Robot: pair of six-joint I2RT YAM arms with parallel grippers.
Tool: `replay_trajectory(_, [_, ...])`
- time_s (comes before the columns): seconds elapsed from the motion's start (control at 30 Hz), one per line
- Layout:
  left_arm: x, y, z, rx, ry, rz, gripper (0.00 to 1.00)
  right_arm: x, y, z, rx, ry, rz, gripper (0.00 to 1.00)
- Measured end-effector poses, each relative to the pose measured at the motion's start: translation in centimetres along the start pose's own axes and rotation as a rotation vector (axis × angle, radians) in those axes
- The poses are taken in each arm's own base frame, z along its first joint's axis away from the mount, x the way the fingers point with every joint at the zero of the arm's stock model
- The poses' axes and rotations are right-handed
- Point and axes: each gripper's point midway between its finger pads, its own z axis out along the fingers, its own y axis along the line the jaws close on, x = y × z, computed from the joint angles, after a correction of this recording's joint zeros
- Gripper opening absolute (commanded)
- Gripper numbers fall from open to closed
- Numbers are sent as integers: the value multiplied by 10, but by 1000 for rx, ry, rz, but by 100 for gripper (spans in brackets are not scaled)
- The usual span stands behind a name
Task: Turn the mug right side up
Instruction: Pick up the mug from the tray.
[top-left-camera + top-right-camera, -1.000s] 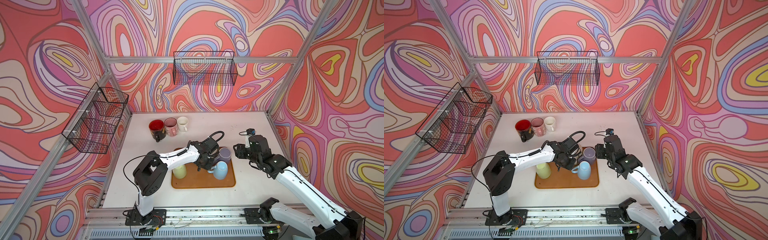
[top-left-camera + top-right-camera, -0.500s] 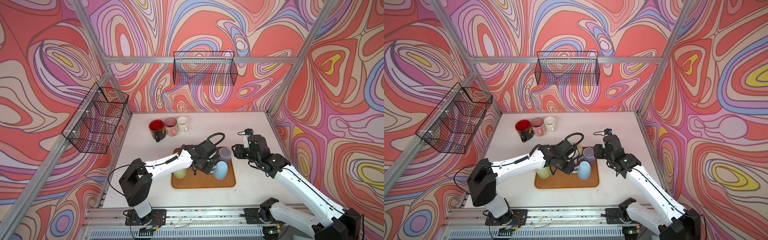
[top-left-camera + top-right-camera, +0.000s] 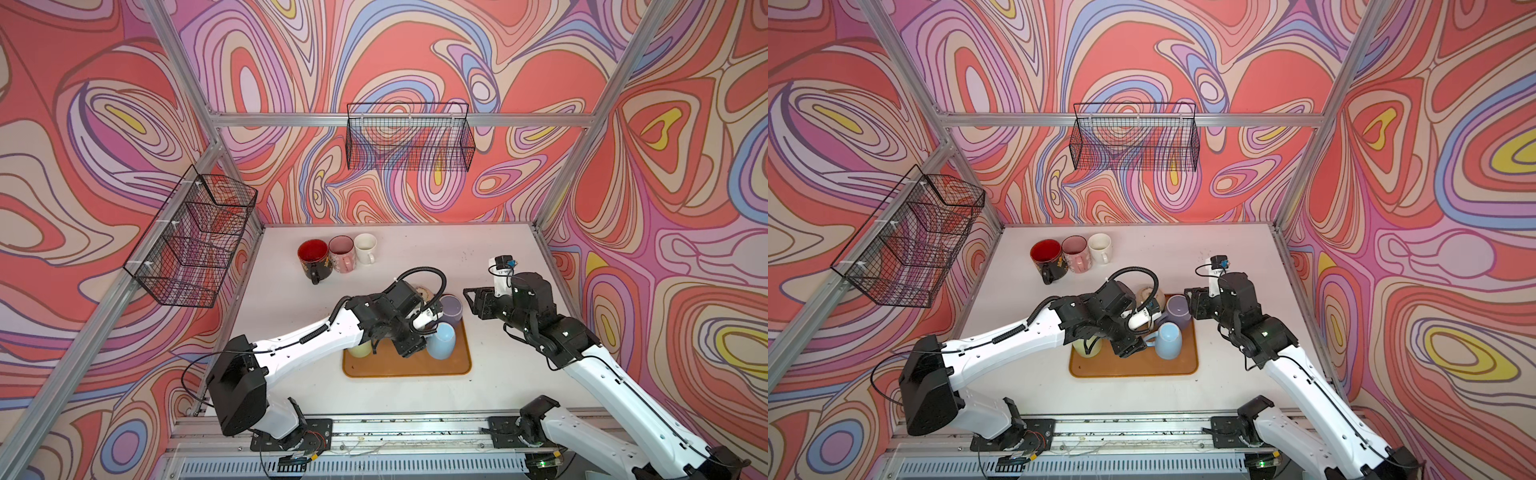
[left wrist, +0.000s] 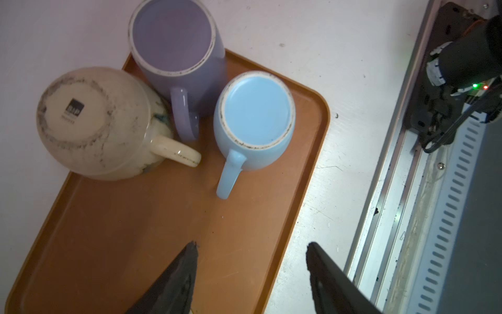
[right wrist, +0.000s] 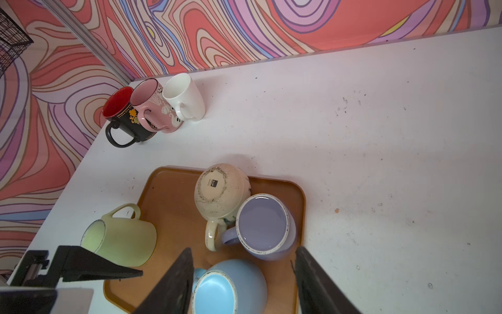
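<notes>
i see the left gripper (image 4: 251, 244) hanging over the orange plastic tray (image 4: 122, 231), jaws released, nothing between them. the right gripper (image 5: 243, 249) sits just beside the tray's far right corner, jaws spread too, empty. the lilac ceramic mug (image 4: 173, 35) stands in that corner, mouth up as far as i can tell, against the base-up cream stoneware mug (image 4: 89, 117). the pale blue ceramic mug (image 4: 256, 108) is base-up beside them; a yellow-green mug (image 5: 122, 239) stands at the tray's left edge
</notes>
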Motion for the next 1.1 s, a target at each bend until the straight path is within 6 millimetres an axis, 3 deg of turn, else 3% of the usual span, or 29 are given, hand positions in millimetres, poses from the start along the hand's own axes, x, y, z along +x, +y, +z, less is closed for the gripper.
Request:
replay_trajectory(0.17, [-17, 2, 9, 71, -17, 107, 65, 0, -1, 0, 2, 0, 30, 61])
replay_trajectory(0.47, [-18, 6, 33, 184, -8, 191, 62, 0, -22, 3, 51, 5, 128, 61])
replay_trajectory(0.63, [-24, 7, 41, 206, -11, 222, 60, 20, -39, 15, 77, 59, 193, 60])
replay_trajectory(0.83, [-18, 6, 52, 235, 10, 226, 57, 47, -45, 29, 76, 133, 240, 60])
replay_trajectory(1.1, [-21, 8, 55, 228, -2, 239, 53, 44, -44, 33, 51, 123, 256, 60])
